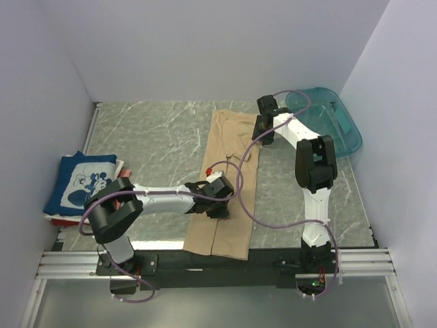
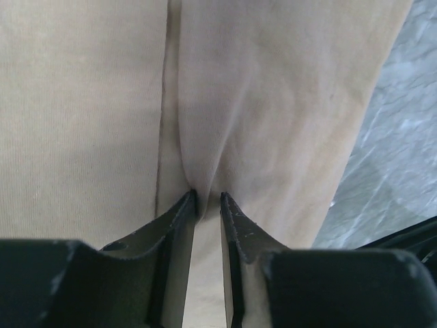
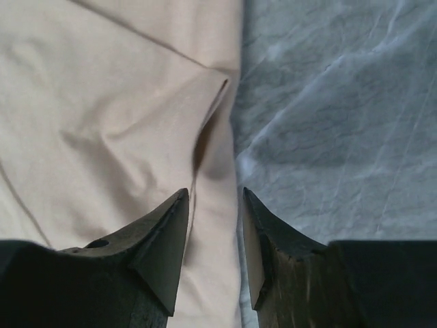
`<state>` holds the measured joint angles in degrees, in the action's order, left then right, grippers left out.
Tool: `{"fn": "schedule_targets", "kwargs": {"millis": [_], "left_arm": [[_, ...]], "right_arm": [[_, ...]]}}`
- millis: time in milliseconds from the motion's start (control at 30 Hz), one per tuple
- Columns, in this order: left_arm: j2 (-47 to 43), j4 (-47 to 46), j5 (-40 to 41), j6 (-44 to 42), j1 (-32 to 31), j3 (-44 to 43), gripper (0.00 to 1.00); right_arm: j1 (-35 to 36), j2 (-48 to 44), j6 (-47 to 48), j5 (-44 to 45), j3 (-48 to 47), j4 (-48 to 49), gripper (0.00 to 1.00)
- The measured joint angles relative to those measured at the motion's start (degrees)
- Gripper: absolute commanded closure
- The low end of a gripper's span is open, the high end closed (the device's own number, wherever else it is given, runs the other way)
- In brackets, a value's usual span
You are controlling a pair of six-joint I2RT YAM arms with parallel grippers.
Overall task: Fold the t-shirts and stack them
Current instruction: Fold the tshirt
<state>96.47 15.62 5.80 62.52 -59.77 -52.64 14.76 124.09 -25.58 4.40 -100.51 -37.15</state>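
The tan t-shirt point(image 1: 229, 147) lies folded into a long narrow strip down the middle of the table. Its near end hangs over the front edge. My left gripper point(image 1: 220, 205) is on its lower half. In the left wrist view the jaws point(image 2: 208, 198) stand close together and pinch a puckered ridge of the tan cloth point(image 2: 82, 102). My right gripper point(image 1: 263, 131) is at the strip's far right edge. It is open point(image 3: 215, 195) and straddles the edge of the cloth point(image 3: 102, 89). The navy mouse-print t-shirt point(image 1: 82, 181) lies folded at the left, on a red cloth edge point(image 1: 58, 220).
A teal plastic tub point(image 1: 328, 119) stands at the back right corner, just behind the right arm. Grey marbled tabletop point(image 3: 341, 102) shows to the right of the tan shirt. White walls close in on the left, back and right. Purple cables loop over the shirt.
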Motion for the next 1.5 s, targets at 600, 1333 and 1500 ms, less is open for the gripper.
{"fn": "schedule_targets", "kwargs": {"millis": [600,1333,1500], "left_arm": [[10.36,-0.57,-6.16,-2.97,8.87,-12.17,0.72],[-2.71,1.38,-7.04,-6.1,11.41,-6.84,0.62],[-16.44,2.01,-3.3,-5.62,11.98,2.38,0.62]], "right_arm": [[-2.08,19.34,-1.01,-7.48,-26.36,-4.0,0.71],[-3.32,-5.84,-3.93,-10.25,-3.5,2.27,0.53],[-0.24,-31.32,-7.85,-9.79,27.41,10.78,0.59]]}}
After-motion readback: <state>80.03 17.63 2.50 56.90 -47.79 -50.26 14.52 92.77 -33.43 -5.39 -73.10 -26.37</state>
